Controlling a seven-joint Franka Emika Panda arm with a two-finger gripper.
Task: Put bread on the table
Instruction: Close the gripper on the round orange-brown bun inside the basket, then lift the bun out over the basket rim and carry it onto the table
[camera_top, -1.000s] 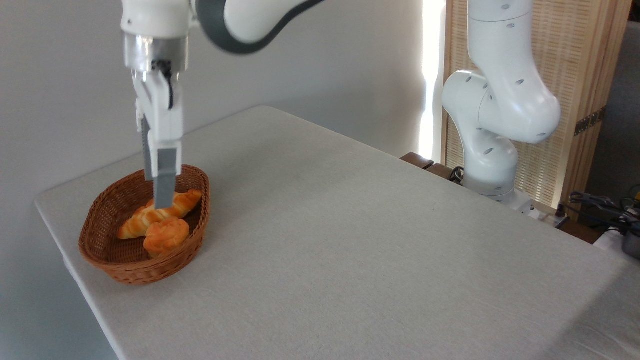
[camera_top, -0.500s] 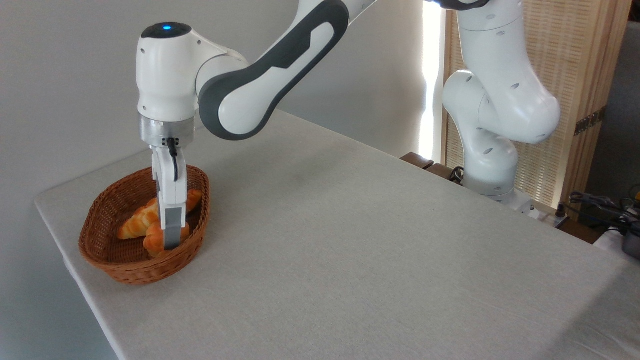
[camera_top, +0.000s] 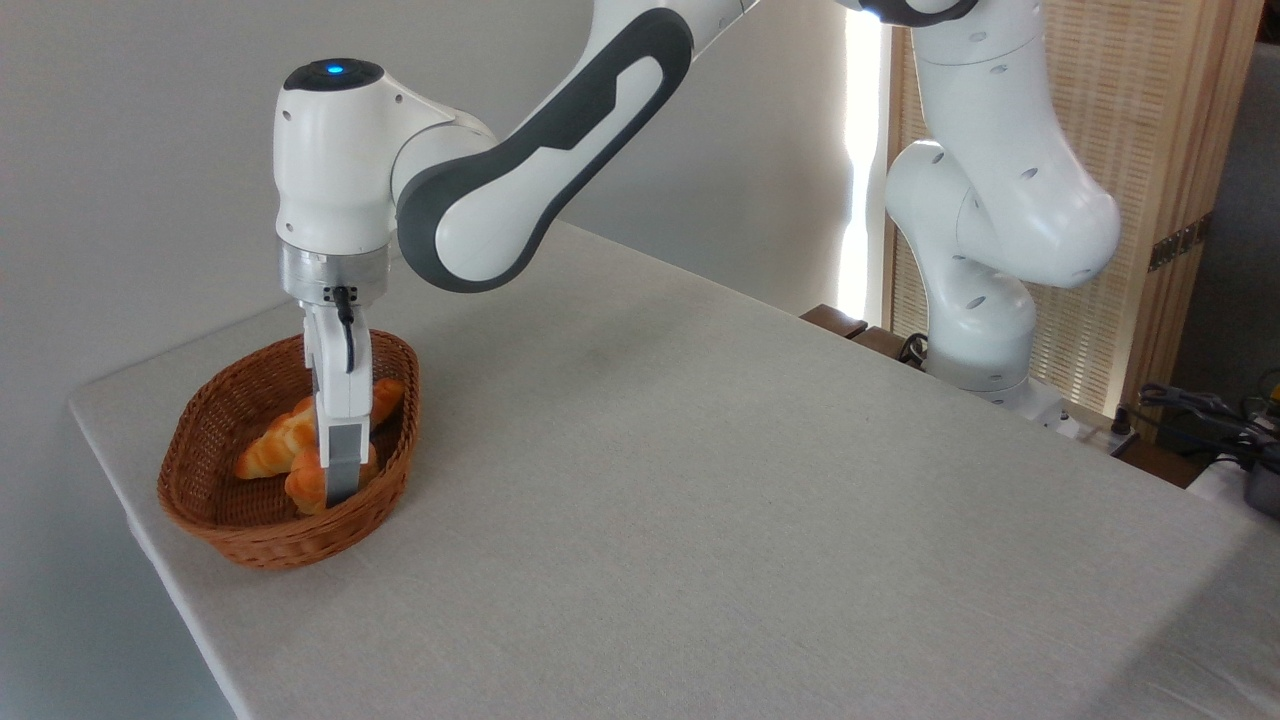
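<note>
Sitting upright in the brown wicker basket (camera_top: 250, 520), the small lumpy orange bun (camera_top: 305, 483) is straddled by the white hand (camera_top: 340, 487); its grip cannot be judged.

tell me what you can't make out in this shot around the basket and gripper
- Gripper jaws: seen side-on in the camera view; open or clamped, cannot tell.
- Bread: middle hidden behind the near finger.
- Twisted loaf: part hidden by the gripper.
- Basket floor: near wall blocks it.
</note>
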